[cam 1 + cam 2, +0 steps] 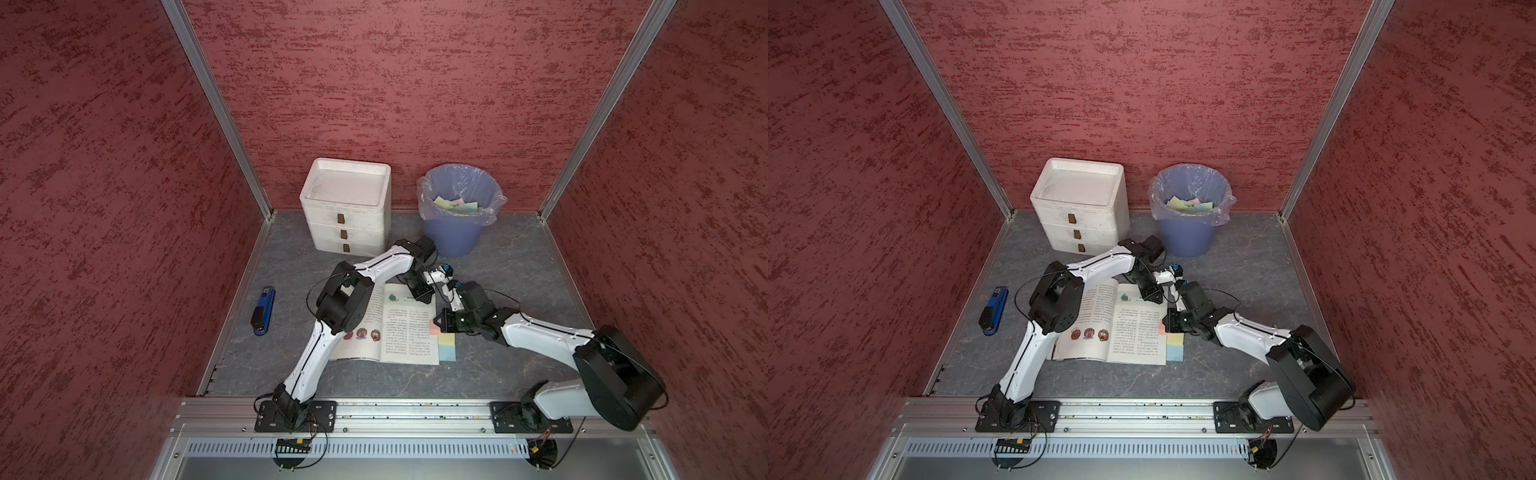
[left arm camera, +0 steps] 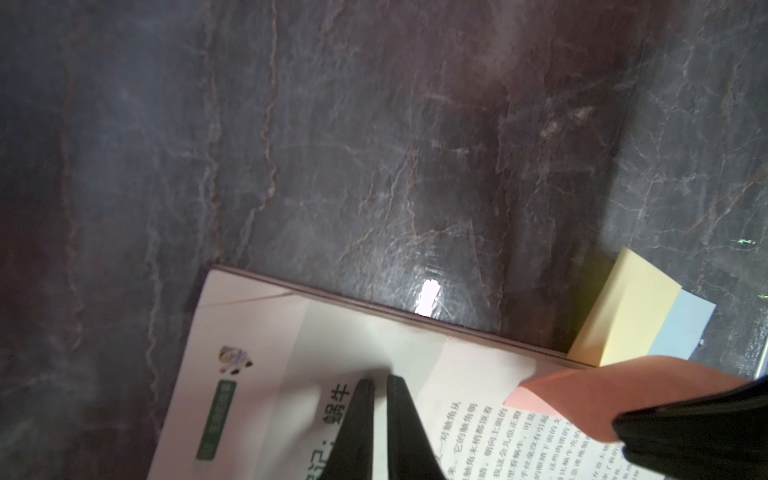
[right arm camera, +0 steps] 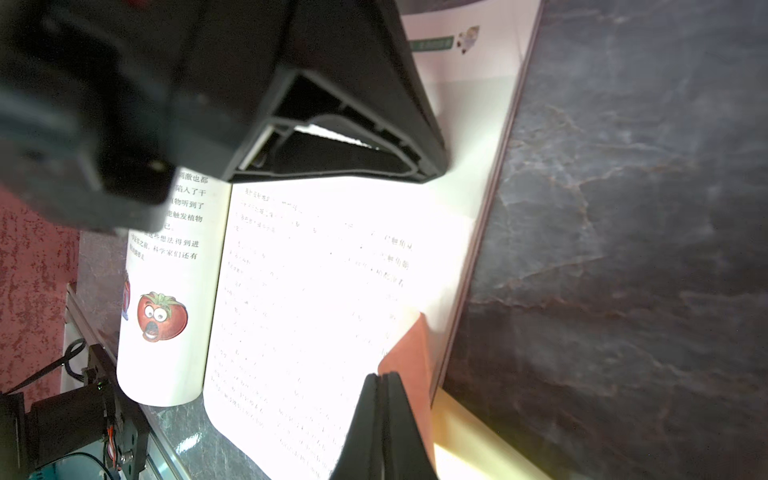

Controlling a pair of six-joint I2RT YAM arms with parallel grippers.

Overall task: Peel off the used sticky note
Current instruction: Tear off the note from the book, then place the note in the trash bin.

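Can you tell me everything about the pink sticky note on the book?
The pink sticky note is thin, plain salmon-pink paper, no writing showing. It sits at the outer edge of the right page of the open book, next to a yellow note and a blue note. One corner lies over the printed text; the other end bends upward, pinched in the right claw, which is shut on it.

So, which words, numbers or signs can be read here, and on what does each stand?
"蜗牛": heading on the open white paper book, at the left end effector.
"科学家们还有": body line on its other page, above the red tomato cartoon.
The green label, remaining print: too blurred.
On the pink sticky note: no writing visible.
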